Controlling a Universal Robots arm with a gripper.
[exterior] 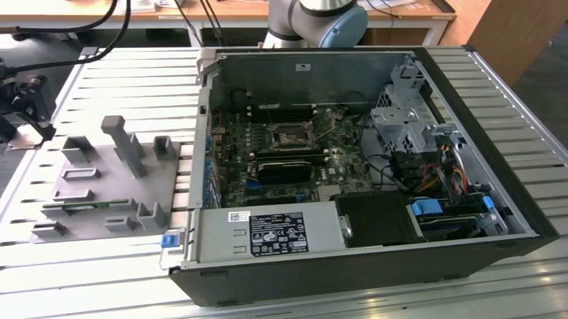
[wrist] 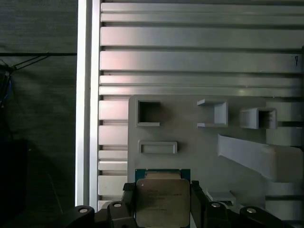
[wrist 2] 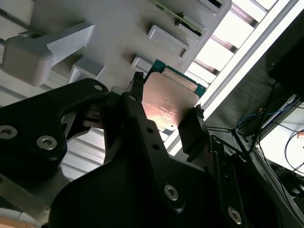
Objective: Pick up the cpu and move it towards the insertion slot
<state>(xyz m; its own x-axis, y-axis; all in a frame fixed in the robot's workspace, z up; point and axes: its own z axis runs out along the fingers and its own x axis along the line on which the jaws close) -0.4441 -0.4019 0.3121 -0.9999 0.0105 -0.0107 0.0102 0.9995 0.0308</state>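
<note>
The end effector (wrist: pixel 162 189) grips the cpu (wrist: pixel 162 204) by two opposite edges. In both wrist views the chip's square metal face shows, with no side longer than another. Behind it the grey fixture plate (wrist: pixel 190 137) lies on the slatted counter (wrist: pixel 199 47). Farther off, the open computer case (exterior: pixel 497 166) holds the insertion slot (exterior: pixel 291 137).

In both wrist views the gripper (wrist 2: pixel 168 97) (wrist: pixel 162 190) clamps the cpu (wrist 2: pixel 166 107) (wrist: pixel 161 204), and its black fingers (wrist 2: pixel 192 128) (wrist: pixel 196 202) cover the chip's two side edges. In the first wrist view the picture's edge cuts off part of the cpu. In the exterior view the insertion slot (exterior: pixel 290 138) is too small to make out its lever, and the robot arm (exterior: pixel 320 20) is cut off at the picture's top edge.
</note>
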